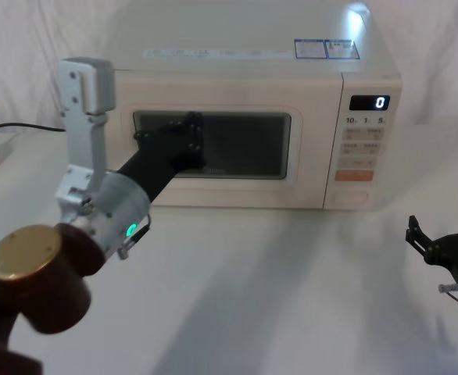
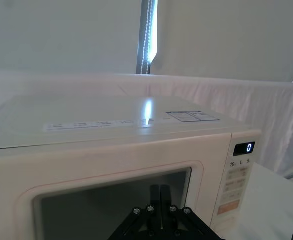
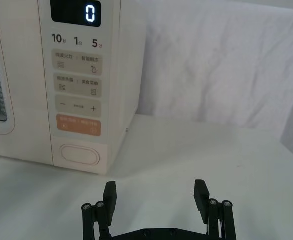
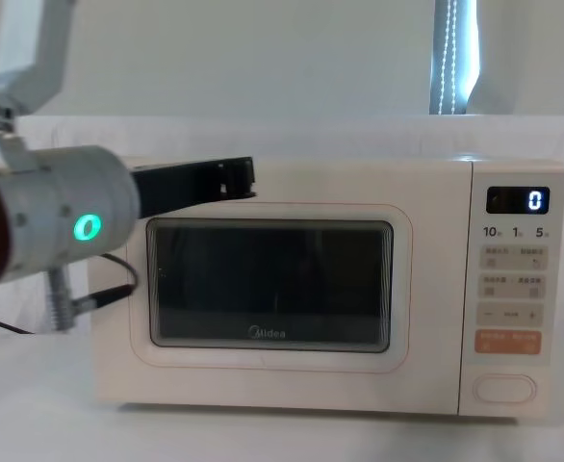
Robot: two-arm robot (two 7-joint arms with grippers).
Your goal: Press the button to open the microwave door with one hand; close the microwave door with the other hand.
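So you're looking at the door (image 4: pixel 270 284) sitting flush on the microwave (image 1: pixel 245 86). Your left gripper (image 1: pixel 188 134), fingers pressed together, is hovering at it. Right gripper (image 3: pixel 156 197) is waiting spread, near the button (image 3: pixel 80 154): job done, probably.

Left arm: dark maroon rounded joint housing with flat brass-coloured round cap (image 1: pixel 24 251). Silver cylindrical wrist segment (image 1: pixel 112 207) with small green glowing light. Grey angular link with screws (image 1: pixel 86 90). Matte black left gripper (image 1: pixel 188 134). Black right gripper (image 3: pixel 156 192): two flat fingers, round screw heads at base.
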